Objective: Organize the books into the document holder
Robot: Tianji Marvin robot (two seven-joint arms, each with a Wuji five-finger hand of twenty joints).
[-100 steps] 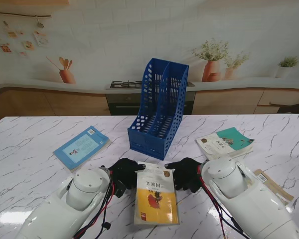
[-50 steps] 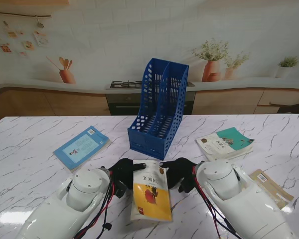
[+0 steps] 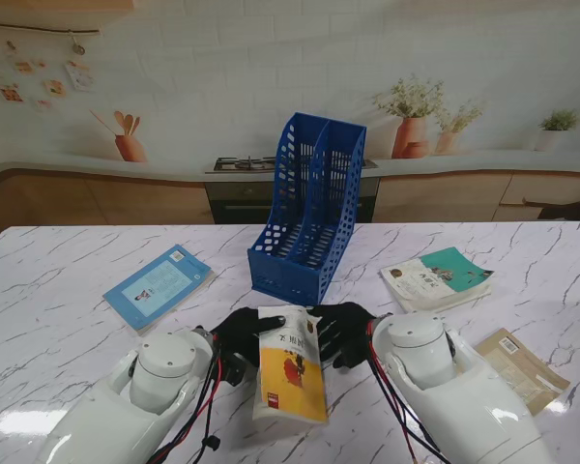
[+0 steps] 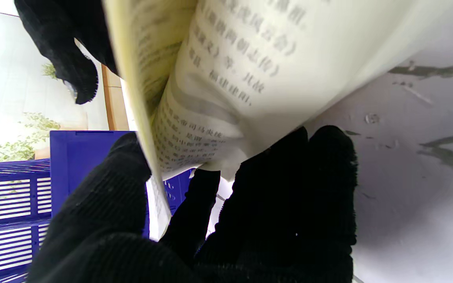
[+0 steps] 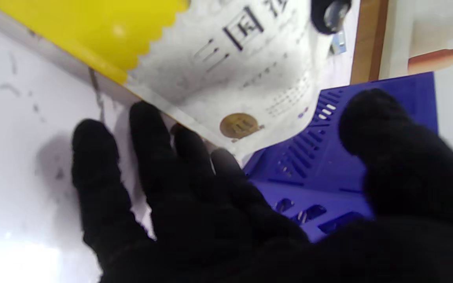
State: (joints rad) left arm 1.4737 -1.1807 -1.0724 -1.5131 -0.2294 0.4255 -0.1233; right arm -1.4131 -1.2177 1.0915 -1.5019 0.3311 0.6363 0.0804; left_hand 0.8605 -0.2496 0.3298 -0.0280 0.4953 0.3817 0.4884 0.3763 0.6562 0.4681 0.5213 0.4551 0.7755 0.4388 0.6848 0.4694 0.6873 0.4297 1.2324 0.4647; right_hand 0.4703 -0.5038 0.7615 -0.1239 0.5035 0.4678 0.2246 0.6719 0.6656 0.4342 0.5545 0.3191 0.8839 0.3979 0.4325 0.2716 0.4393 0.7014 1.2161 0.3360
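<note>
Both hands (image 3: pixel 242 333) around yellow book (image 3: pixel 291 372)

The stand view is evenly and brightly lit, and most of it is rendered sharp. A white glare patch is seen on the table (image 3: pixel 24 421) near the left arm, and soft shadows are cast beside the holder (image 3: pixel 306 224). In the left wrist view, the book (image 4: pixel 250 74) is blurred at close range and its print is only partly legible; the background is overexposed. In the right wrist view, the right hand (image 5: pixel 218 204) is smeared by blur, and glare is seen in one corner.
</note>
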